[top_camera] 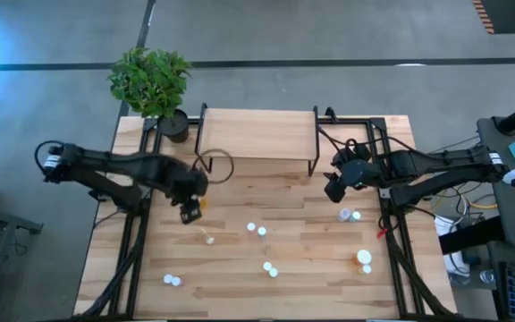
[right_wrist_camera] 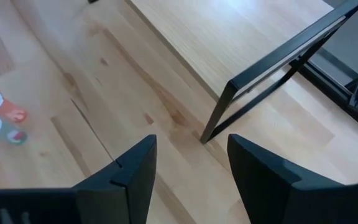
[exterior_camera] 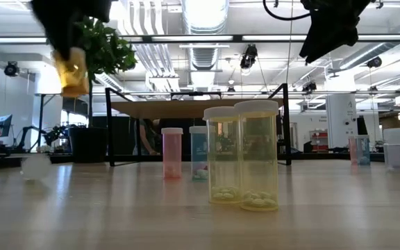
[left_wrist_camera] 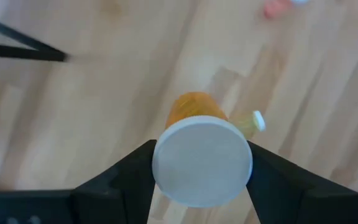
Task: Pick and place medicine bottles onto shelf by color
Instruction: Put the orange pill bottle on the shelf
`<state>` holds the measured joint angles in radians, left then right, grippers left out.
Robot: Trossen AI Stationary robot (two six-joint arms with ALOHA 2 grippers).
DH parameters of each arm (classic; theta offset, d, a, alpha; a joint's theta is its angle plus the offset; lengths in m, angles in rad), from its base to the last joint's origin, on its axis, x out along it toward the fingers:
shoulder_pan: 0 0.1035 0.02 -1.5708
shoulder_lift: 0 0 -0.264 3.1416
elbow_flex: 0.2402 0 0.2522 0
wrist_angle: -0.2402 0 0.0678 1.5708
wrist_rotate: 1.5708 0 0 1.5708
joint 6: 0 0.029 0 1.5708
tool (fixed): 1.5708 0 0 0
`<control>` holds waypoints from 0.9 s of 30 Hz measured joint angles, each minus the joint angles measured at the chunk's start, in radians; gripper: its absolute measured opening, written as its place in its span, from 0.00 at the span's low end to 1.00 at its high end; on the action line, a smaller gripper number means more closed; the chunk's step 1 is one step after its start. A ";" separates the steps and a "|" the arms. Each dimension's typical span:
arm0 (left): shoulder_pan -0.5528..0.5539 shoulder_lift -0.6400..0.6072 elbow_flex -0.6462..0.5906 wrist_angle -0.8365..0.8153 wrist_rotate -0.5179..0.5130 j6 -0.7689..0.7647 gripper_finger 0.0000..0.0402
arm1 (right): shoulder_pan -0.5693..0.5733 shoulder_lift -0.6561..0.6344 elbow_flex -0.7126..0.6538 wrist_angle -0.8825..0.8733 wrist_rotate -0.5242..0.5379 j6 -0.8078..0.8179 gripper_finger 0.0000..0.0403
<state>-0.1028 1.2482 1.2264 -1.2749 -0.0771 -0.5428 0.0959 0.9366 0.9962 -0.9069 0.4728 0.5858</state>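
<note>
Above the left half of the table [top_camera: 240, 286], your left gripper [top_camera: 191, 207] had its fingers clamped on the white cap of an orange bottle [left_wrist_camera: 199, 140], carried clear of the wood; the low view showed it hanging in the air, body pointing down. That bottle's long axis stood roughly upright, so it looked ready to be set down on its base. From that gripper the shelf [top_camera: 257, 134] lay farther back toward the far edge and a little toward the middle, with its near left corner closest, so I judged the left arm the natural one for that end. Your right gripper [top_camera: 336, 186] hovered just in front of the shelf's right leg with its fingers apart and nothing between them. In front of it, the other bottles [top_camera: 256, 230] were scattered across the near part of the table, well apart from the shelf, whose board looked bare.
</note>
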 joint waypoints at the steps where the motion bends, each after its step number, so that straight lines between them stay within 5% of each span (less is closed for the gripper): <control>1: 0.026 0.022 0.039 -0.030 -0.004 0.004 0.49 | 0.000 -0.001 0.000 0.002 0.000 0.000 0.46; 16: 0.491 0.457 0.634 -0.179 -0.018 0.262 0.49 | 0.000 -0.065 0.000 -0.010 0.004 -0.053 0.46; 27: 0.724 0.753 0.990 -0.290 -0.114 0.421 0.49 | -0.009 -0.181 0.000 -0.037 0.140 -0.118 0.46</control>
<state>0.6214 2.0009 2.2166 -1.5649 -0.1911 -0.1223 0.0868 0.7558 0.9966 -0.9436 0.6127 0.4682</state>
